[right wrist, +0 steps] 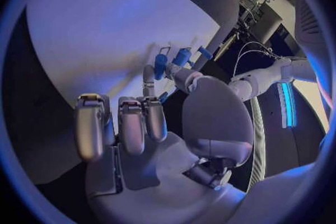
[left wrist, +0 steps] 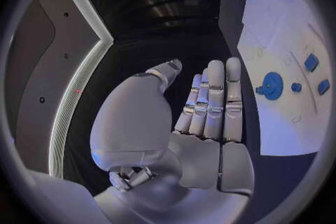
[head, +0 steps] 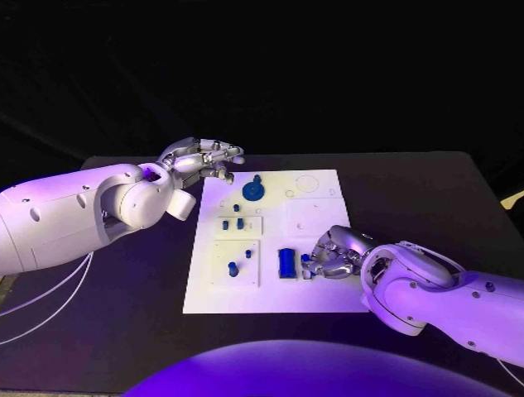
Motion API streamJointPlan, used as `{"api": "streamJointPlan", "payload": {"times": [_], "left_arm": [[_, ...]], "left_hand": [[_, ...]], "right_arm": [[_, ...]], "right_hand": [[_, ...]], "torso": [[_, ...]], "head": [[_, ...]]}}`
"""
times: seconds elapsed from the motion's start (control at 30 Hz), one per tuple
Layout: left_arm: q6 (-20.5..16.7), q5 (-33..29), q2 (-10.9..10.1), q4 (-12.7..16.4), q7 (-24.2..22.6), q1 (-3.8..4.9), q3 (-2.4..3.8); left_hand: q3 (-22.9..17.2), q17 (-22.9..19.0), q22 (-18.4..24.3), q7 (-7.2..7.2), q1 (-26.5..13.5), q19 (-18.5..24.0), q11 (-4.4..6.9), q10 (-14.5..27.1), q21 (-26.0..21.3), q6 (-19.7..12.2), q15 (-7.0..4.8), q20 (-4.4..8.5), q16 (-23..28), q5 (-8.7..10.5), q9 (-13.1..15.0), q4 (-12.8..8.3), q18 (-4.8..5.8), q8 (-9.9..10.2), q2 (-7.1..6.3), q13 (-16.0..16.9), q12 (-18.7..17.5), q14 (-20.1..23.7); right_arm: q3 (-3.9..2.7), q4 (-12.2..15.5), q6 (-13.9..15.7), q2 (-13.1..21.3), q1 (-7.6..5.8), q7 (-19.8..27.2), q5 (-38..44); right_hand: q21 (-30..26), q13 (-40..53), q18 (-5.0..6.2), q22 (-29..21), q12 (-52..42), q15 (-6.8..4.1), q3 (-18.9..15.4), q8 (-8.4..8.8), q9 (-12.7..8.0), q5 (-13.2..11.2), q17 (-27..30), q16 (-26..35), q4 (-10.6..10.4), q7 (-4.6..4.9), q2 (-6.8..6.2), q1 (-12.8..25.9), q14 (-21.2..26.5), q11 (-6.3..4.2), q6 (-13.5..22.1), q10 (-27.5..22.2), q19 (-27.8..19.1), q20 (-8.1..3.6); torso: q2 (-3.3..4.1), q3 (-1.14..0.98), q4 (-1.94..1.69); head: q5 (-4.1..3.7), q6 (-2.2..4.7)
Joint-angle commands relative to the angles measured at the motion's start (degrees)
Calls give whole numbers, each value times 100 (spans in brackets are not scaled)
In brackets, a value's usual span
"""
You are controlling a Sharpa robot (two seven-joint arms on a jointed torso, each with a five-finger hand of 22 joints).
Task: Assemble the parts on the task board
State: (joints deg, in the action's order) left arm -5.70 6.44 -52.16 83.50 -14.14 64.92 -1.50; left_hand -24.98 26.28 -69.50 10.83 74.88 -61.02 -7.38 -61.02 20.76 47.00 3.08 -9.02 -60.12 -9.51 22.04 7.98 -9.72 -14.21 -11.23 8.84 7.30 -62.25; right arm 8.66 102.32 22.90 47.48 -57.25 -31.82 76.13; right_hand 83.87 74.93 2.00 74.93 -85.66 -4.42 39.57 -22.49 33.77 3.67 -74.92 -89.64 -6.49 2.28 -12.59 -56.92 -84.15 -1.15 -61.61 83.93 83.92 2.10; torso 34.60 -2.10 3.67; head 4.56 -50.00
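Fingers of the right hand (head: 329, 255) curl beside the blue block (head: 286, 263) at the task board's (head: 321, 294) four o'clock, apparently to seat it, grip unclear, while the left hand (head: 202, 159) waits empty, fingers apart.

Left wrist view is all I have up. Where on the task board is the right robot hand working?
Observer: In the head view the right robot hand is at the near right part of the task board, just beside a long blue part.
Operator: Is it gripping anything?
Observer: I cannot tell. The right wrist view shows it reaching close to small blue parts, but no clear grip.
Operator: Is my left one over the board?
Observer: Partly. The head view puts the left robot hand with its fingertips over the board's far left corner, holding nothing.
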Motion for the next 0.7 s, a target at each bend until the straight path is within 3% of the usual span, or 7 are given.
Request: {"api": "streamJointPlan", "payload": {"times": [0.03,0.27,0.57,0.7], "left_arm": [[76,17,5,18,-33,4,5],[88,18,6,18,-32,4,5],[90,19,4,18,-20,4,5],[89,19,1,18,-16,4,5]], "left_hand": [[22,-7,5,2,50,-52,4,39,-39,-41,6,-5,26,-28,-9,6,-54,-44,71,13,32,40],[19,-7,5,2,56,-53,4,41,-41,-43,6,-5,26,-34,-10,5,-54,-46,75,14,33,41],[21,-8,4,3,57,-54,3,43,-43,-43,6,-5,25,-34,-11,7,-54,-48,74,14,32,42],[22,-8,4,3,56,-54,2,45,-43,-43,6,-5,26,-34,-11,7,-54,-48,73,14,32,42]], "right_arm": [[1,-6,-142,-14,5,-34,67],[1,-17,-146,-27,6,-33,69],[1,-17,-122,-27,7,-24,70],[1,-4,-115,-9,7,-20,81]], "right_hand": [[15,1176,-68,1332,-28,-46,-58,15,0,51,-1508,-36,-19,2,-8,85,-585,-50,-44,374,358,-48],[12,1189,-67,1331,-36,-52,-261,56,-8,-3,-1508,-36,-150,-3,-58,214,-585,-55,-84,381,357,-57],[-10,1200,-63,1326,-27,-58,-1039,167,-26,-78,-1508,-36,-628,-10,-79,229,-585,-61,-159,383,350,-66],[-2,1198,-65,1328,-24,-59,-1079,173,-25,-78,-1508,-36,-663,-12,-77,212,-585,-62,-163,381,353,-67]], "torso": [[0,2,3],[-1,0,1],[0,0,2],[-2,0,2]], "head": [[2,0],[8,0],[10,0],[11,0]]}}
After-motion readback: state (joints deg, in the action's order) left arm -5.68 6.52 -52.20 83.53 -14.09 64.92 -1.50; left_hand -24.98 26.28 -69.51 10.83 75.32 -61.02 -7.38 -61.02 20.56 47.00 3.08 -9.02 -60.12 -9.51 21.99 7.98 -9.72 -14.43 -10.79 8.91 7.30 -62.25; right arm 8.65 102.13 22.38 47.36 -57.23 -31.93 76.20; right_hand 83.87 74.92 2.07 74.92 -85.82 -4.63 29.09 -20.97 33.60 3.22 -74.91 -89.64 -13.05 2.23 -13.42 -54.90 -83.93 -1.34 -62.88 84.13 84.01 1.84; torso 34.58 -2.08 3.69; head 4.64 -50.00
